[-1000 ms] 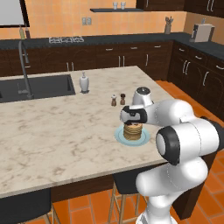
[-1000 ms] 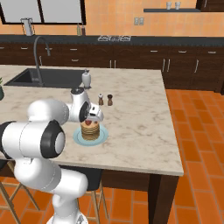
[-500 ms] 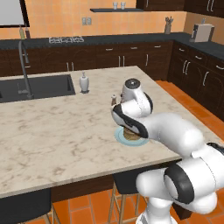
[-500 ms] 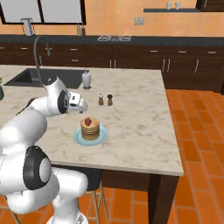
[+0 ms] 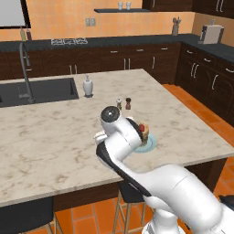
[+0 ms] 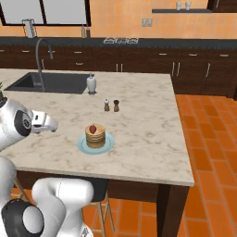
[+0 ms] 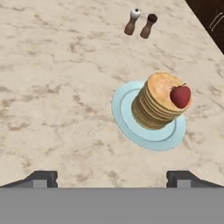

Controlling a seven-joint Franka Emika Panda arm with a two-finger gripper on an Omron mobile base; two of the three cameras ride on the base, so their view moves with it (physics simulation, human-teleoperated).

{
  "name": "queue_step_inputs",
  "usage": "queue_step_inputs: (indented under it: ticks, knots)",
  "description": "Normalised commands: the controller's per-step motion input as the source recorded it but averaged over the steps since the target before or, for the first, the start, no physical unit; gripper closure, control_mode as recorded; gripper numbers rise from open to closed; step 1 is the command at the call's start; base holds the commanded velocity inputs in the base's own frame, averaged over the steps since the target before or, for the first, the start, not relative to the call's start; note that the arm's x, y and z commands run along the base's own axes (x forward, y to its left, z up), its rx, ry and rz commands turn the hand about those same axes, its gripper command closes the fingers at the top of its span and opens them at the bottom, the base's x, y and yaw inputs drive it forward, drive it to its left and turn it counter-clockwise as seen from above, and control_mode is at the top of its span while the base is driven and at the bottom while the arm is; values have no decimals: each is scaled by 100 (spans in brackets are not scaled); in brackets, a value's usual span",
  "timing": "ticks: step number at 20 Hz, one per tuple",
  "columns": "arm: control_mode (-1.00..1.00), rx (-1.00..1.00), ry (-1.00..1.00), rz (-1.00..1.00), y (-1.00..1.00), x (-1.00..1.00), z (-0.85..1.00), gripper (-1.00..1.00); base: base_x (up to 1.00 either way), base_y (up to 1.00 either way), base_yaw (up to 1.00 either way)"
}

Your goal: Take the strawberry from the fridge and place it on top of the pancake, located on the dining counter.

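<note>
Strawberry (image 7: 180,96) sits at pancake (image 7: 156,102) edge; hand (image 7: 112,177) spread apart, empty above bare counter (image 7: 52,87).

Bare counter (image 7: 57,87) is lying open around the plate (image 7: 131,127); two shakers (image 7: 140,22) are standing well beyond the pancake (image 7: 155,103).

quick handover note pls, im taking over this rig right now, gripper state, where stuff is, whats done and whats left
Gripper: open, holding nothing, hanging over the dining counter short of the plate.
Strawberry: sits on top of the pancake, near the stack's edge.
Pancake: on the pale blue plate on the dining counter, with the two small shakers beyond it.
Done: strawberry placed and released.
Left: apparently nothing but parking the arm; check that the berry stays put.
</note>
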Motion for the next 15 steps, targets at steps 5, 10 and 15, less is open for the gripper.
queue_step_inputs:
  ticks: [5, 10, 15]
  knots:
    - [-100, -19, 12, -1, 62, -60, -55, -100, 0, 0, 0]
    - [-100, -9, 24, -1, 7, -4, -45, -100, 0, 0, 0]
    - [-100, -13, 10, -3, 30, 0, -24, -100, 0, 0, 0]
